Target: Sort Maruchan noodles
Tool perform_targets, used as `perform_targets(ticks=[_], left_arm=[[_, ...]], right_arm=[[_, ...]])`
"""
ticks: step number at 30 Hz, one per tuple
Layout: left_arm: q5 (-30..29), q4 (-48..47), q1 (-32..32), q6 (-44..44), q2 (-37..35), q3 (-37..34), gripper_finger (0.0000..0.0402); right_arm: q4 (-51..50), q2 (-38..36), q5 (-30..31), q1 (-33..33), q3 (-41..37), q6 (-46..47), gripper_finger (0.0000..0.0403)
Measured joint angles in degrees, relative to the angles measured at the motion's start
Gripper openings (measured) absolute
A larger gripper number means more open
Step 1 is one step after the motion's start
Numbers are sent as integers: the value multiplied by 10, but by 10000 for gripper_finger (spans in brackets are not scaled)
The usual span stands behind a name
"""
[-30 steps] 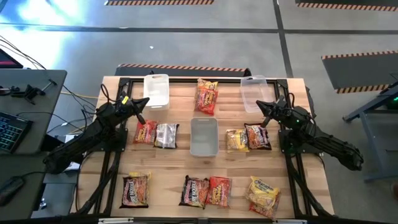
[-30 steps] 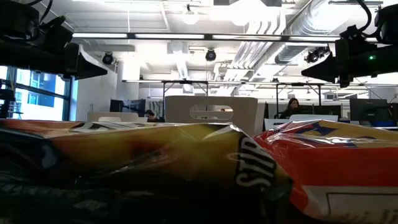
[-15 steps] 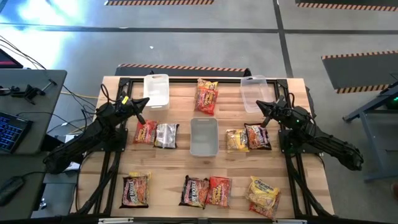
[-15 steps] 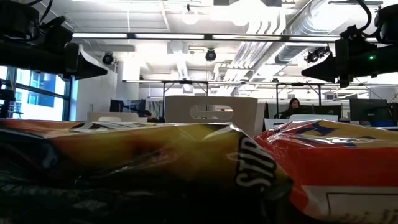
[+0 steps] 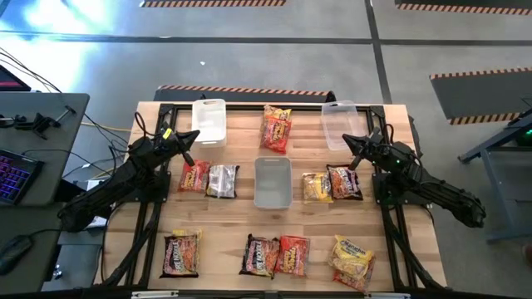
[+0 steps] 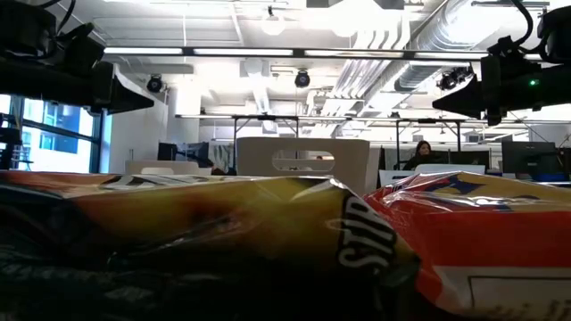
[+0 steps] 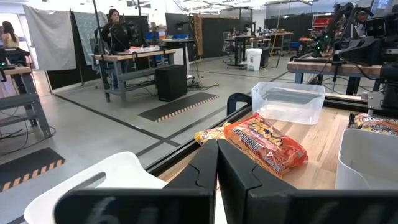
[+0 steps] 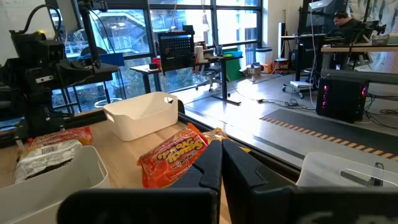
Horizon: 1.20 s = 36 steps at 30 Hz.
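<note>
Several Maruchan noodle packets lie flat on the wooden table. A red-orange one (image 5: 277, 129) is at the far middle. A red one (image 5: 194, 176) and a silvery one (image 5: 222, 180) lie left of the middle bin, and a yellow-brown one (image 5: 317, 188) and a dark one (image 5: 344, 183) lie right of it. Several more sit along the near edge (image 5: 274, 255). My left gripper (image 5: 193, 135) hovers shut beside the white bin (image 5: 209, 121). My right gripper (image 5: 347, 141) hovers shut beside the clear bin (image 5: 340, 124). Both (image 7: 217, 149) (image 8: 221, 152) hold nothing.
A third, grey-clear bin (image 5: 273, 183) stands at the table's middle. A black frame (image 5: 154, 112) runs around the table. A desk with a keyboard (image 5: 17, 174) is off to the left. In the low view two packets (image 6: 223, 232) (image 6: 482, 241) fill the foreground.
</note>
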Motion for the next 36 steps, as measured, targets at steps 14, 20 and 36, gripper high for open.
perform_targets(ticks=[14, 20, 36], left_arm=[[0, 0, 0, 0, 0, 0, 0], [0, 0, 0, 0, 0, 0, 0], [0, 0, 0, 0, 0, 0, 0]], right_arm=[[131, 0, 17, 0, 0, 53, 0], [189, 7, -62, 3, 21, 65, 0], [-100, 382, 81, 185, 239, 149, 1]])
